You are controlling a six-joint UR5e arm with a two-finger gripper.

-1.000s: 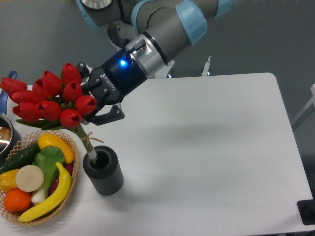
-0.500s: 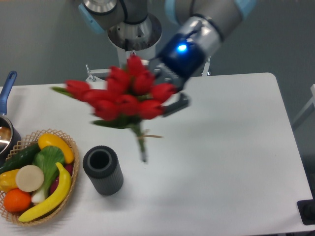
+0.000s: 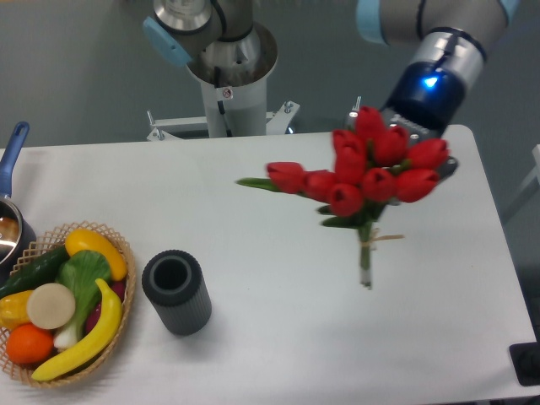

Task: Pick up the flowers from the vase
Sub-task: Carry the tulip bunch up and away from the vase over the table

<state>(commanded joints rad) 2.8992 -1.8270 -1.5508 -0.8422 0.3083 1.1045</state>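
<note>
Now my gripper (image 3: 403, 139), mostly hidden behind the red buds, pinches the flowers (image 3: 364, 173) high over the right of the table (image 3: 253, 270), well apart from the empty vase (image 3: 176, 291). Stems dangle untouched; a loose pinch could let them slip free.

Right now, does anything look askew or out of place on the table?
Nothing spilled or damaged. The flowers hang clear of the table in the claw, one bud sticking out sideways to the left. The vase stands upright and empty beside the basket.
</note>
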